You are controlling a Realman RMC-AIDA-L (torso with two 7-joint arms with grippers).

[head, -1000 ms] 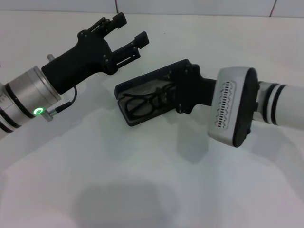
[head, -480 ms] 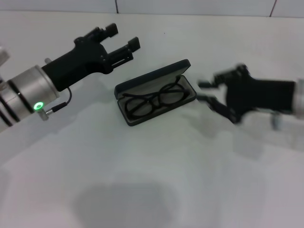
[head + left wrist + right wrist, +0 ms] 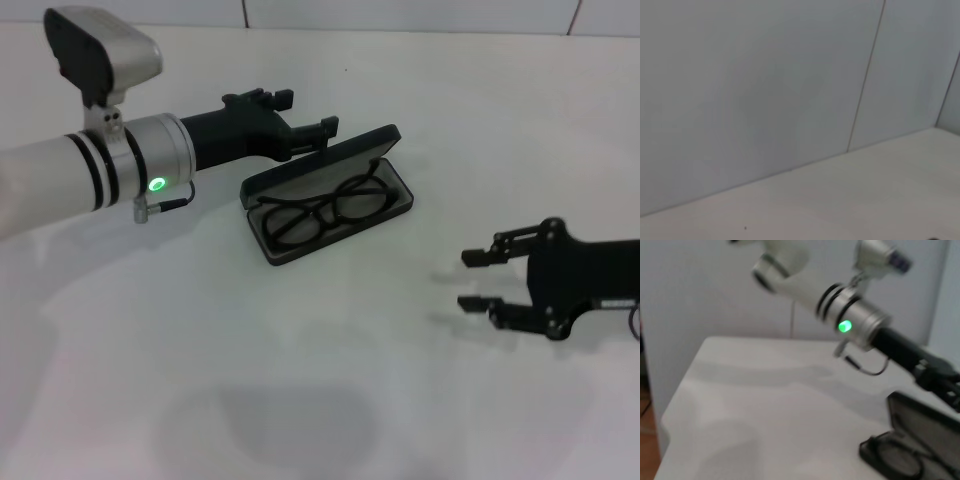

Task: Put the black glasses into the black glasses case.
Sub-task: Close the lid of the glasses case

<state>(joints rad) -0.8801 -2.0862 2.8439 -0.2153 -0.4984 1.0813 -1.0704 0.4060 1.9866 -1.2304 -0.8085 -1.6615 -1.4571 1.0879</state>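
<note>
1. The black glasses [image 3: 325, 213] lie inside the open black glasses case [image 3: 325, 205].
2. My left gripper [image 3: 305, 112], fingers spread and empty, could knock the lid askew.
3. My right gripper [image 3: 478, 279] hangs released, well apart.

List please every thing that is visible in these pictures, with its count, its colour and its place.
black glasses: one, black thin frame, lying inside the open case.
black glasses case: one, black with grey lining, lid up, on the table's middle.
table: one, white, under everything.
wall: pale grey panels, behind the table.
left gripper: one, black, open, just behind the case lid.
right gripper: one, black, open, low over the table, apart from the case on the robot's right.
</note>
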